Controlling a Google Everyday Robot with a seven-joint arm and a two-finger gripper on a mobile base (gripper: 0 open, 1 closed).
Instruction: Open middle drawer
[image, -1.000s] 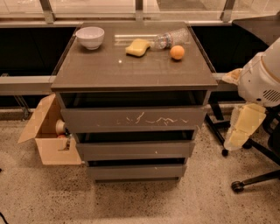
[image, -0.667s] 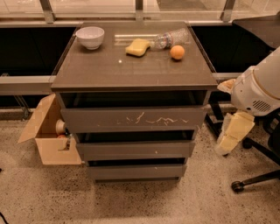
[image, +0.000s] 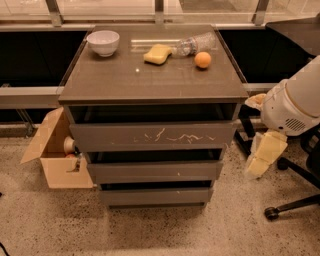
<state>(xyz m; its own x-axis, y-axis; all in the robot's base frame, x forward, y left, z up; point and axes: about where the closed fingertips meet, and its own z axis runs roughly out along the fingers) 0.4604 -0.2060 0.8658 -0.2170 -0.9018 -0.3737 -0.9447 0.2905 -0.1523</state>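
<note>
Middle drawer (image: 155, 171) sits dead centre of the cabinet, sandwiched between the scratched top front (image: 152, 136) at 12 o'clock and the smaller bottom front (image: 156, 196) at 6. It looks closed or barely out. The gripper (image: 265, 154) hangs off to the drawer's 3 o'clock, well apart from the cabinet and near the chair base (image: 295, 202). I honestly can't tell how wide it's set.

My worries:
- There's no handle, so the only purchase is the dark gap along the drawer's top edge. Coming in a bit high would probably hook the scratched front instead.
- A sideways approach from 3 o'clock could clip the cabinet's corner.
- A hard yank might shake the worktop (image: 120, 80) and send the orange (image: 202, 59) or the lying bottle (image: 192, 45) rolling.
</note>
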